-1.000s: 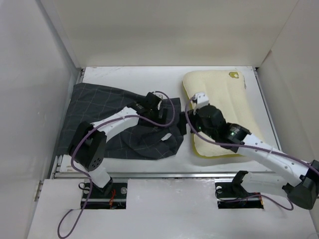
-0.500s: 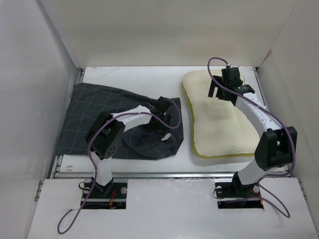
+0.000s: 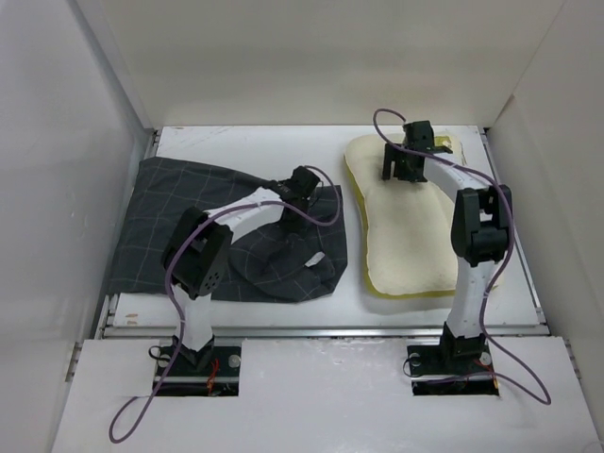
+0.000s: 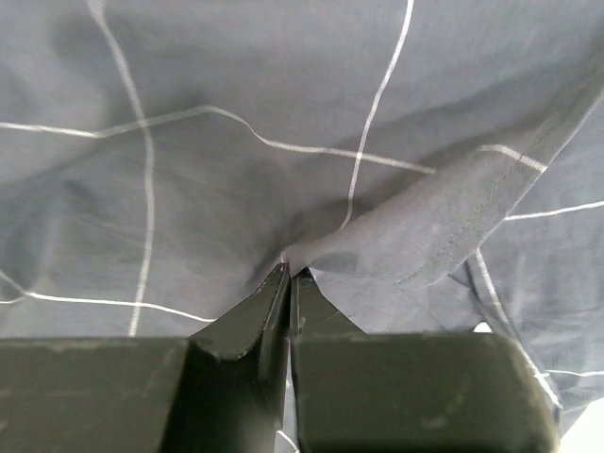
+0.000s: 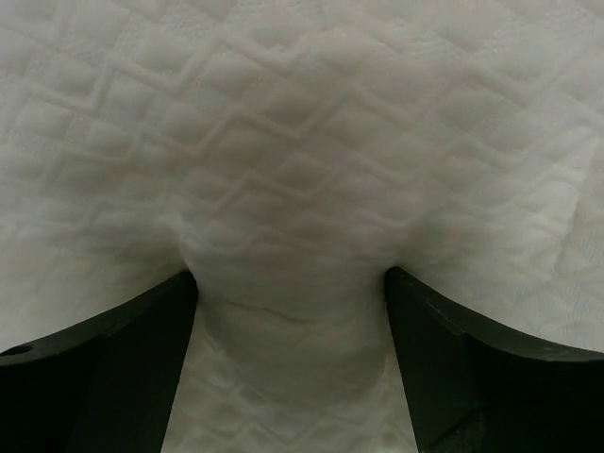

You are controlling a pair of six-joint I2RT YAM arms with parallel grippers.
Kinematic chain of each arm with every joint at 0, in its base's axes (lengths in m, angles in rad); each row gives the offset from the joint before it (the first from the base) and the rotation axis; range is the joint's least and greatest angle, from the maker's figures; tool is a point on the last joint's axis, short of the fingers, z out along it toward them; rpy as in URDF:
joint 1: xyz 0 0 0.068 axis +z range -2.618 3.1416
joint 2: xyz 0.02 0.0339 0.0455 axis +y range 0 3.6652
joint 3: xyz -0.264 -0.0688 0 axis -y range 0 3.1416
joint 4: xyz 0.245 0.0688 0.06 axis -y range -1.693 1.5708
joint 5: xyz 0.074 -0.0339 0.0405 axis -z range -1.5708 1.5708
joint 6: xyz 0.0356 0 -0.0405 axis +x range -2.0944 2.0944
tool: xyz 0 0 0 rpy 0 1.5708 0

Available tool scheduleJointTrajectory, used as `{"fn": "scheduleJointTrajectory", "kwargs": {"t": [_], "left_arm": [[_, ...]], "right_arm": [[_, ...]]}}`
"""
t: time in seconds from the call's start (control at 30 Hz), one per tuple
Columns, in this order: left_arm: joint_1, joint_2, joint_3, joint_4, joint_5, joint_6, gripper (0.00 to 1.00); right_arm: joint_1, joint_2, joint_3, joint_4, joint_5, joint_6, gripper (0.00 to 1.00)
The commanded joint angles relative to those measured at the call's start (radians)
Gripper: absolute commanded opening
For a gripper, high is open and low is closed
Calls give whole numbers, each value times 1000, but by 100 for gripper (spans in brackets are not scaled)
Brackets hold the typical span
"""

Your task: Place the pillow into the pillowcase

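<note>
**Your two arms are working cloth and cushion side by side on the white table (image 3: pixel 245 146).**
Nearest you, the pillowcase (image 3: pixel 160 217) is lying crumpled across the table's 9 o'clock half. Your left gripper (image 4: pixel 288 274) is pinching a raised fold near the case's 3 o'clock edge, its jaws closed tight on the checked fabric. Just beside the case, at 3 o'clock, the pillow (image 3: pixel 415 236) is lying flat, outside it. Farther out, toward 1 o'clock, your right gripper (image 5: pixel 291 278) is pressing into the pillow's far end with its jaws standing wide. A quilted mound is bulging between the fingers (image 5: pixel 113 368) and touching both; whether they are truly gripping it cannot be told.
</note>
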Motion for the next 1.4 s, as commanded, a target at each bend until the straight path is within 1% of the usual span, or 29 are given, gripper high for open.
{"fn": "scheduleJointTrajectory", "kwargs": {"t": [0.0,0.07,0.1,0.13,0.17,0.2,0.23,0.33,0.37,0.4,0.43,0.53,0.57,0.63,0.7,0.77,0.83,0.87,0.97,1.03,1.17,1.27,1.37], "left_arm": [[11,-119,74,-6,-18,1,0],[11,-156,88,6,3,13,0],[22,-165,101,18,25,14,0],[22,-174,101,32,25,27,0],[22,-185,114,32,36,27,0],[32,-185,125,43,36,37,0],[32,-185,134,43,36,37,0],[51,-185,156,34,57,37,0],[51,-185,156,34,57,37,0],[61,-196,165,34,66,37,0],[71,-208,165,34,77,37,0],[83,-241,156,43,100,46,0],[83,-242,145,52,100,46,0],[95,-257,145,52,100,46,0],[106,-280,136,52,100,46,0],[115,-280,136,52,100,46,0],[115,-289,136,52,109,46,0],[126,-289,136,52,120,46,0],[126,-289,147,52,140,46,0],[126,-289,147,52,151,46,0],[126,-311,134,52,187,46,0],[126,-337,111,52,197,35,0],[126,-363,78,63,197,35,0]], "right_arm": [[3,58,22,-35,-57,21,82],[3,58,9,-23,-31,30,52],[3,58,8,-23,-22,30,28],[3,58,8,-33,-5,30,19],[3,58,18,-34,5,30,5],[3,47,18,-34,5,19,0],[3,33,-19,-20,-17,9,0],[3,-82,-103,100,-87,-16,0],[3,-118,-161,156,-97,-16,0],[3,-196,-185,173,-106,-27,0],[3,-235,-208,189,-106,-27,0],[3,-396,-315,245,-173,-38,0],[3,-431,-343,246,-198,-38,0],[12,-520,-419,256,-198,-16,0],[25,-570,-493,256,-207,-16,0],[38,-640,-530,232,-186,-25,0],[78,-688,-574,181,-123,-34,0],[95,-740,-594,171,-104,-35,0],[152,-824,-665,141,-92,-9,0],[210,-853,-714,141,-62,31,0],[274,-863,-743,169,-8,82,0],[302,-820,-734,187,41,93,0],[324,-749,-677,200,73,93,0]]}}
